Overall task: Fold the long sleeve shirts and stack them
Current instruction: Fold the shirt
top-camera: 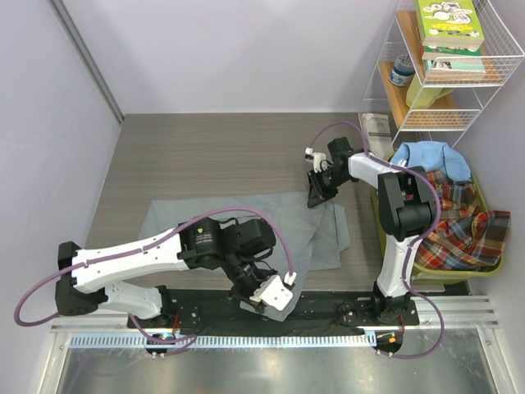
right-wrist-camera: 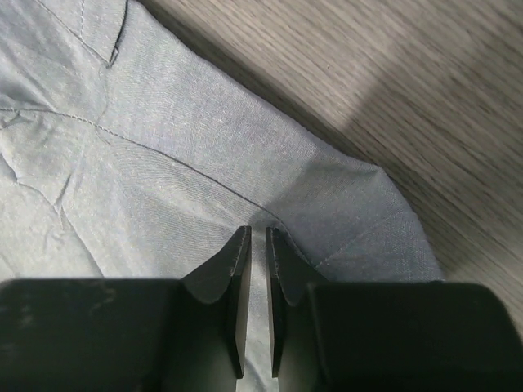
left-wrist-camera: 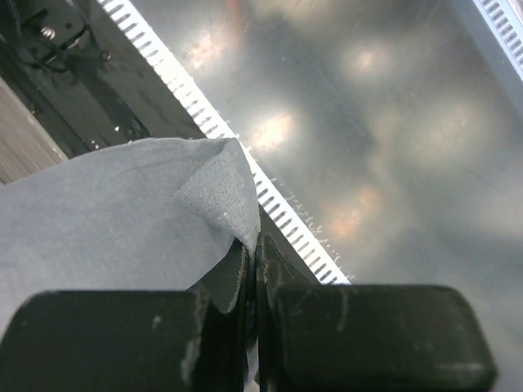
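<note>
The grey long sleeve shirt [top-camera: 320, 234] lies spread across the wooden table [top-camera: 205, 156]. My left gripper [top-camera: 281, 289] is at the near edge, shut on the shirt's near corner [left-wrist-camera: 216, 192], which it holds over the slotted front rail [left-wrist-camera: 286, 216]. My right gripper [top-camera: 318, 190] is at the shirt's far right corner, its jaws slightly open and opening at the grey cloth [right-wrist-camera: 163, 147] near the table. A light blue shirt [top-camera: 426, 156] and a red-green plaid shirt [top-camera: 459, 222] sit heaped in the green bin at the right.
The green bin [top-camera: 443, 275] stands beside the right arm's base. A white wire shelf [top-camera: 447, 78] with books is at the back right, with a paper sheet [top-camera: 377, 127] below it. The black base rail [top-camera: 328, 308] and metal sheet run along the front.
</note>
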Motion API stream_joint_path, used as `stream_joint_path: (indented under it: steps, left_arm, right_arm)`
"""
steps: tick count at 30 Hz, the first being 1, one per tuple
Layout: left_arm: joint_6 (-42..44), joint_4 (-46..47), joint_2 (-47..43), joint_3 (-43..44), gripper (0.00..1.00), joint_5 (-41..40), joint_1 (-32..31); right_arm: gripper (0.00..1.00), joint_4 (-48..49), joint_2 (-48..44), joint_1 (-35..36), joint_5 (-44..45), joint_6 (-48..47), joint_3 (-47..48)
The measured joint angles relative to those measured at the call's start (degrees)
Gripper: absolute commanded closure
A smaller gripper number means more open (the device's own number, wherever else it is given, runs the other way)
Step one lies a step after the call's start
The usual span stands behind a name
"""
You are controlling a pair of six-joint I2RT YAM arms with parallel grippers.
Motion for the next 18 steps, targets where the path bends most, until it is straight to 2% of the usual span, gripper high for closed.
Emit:
stream_joint_path:
  steps: [4, 8, 10, 13, 18]
  left_arm:
    - [-6.34, 3.78, -0.9, -2.51, 1.0, -1.68, 4.79]
    - [-16.76, 11.56, -0.76, -5.55, 1.0, -4.39, 19.34]
    - [-21.53, 15.1, 0.5, -6.27, 1.0, -5.66, 27.71]
    - [-26.21, 18.88, 2.86, -7.02, 1.0, -6.49, 36.76]
    - [-30.18, 21.29, 4.72, -11.17, 1.0, -7.43, 48.37]
  right_arm:
    - [0.66, -1.18, -0.04, -0.02, -0.63, -0.59, 0.11]
    - [0.58, -4.04, -0.61, -0.02, -2.58, -1.4, 1.95]
    - [0.58, -5.53, -1.46, -0.02, -3.5, -1.92, 3.41]
    - [0.57, -6.93, -3.19, -0.02, -4.66, -2.54, 4.98]
    - [0.57, -9.46, -4.81, -0.02, -7.61, -4.22, 6.23]
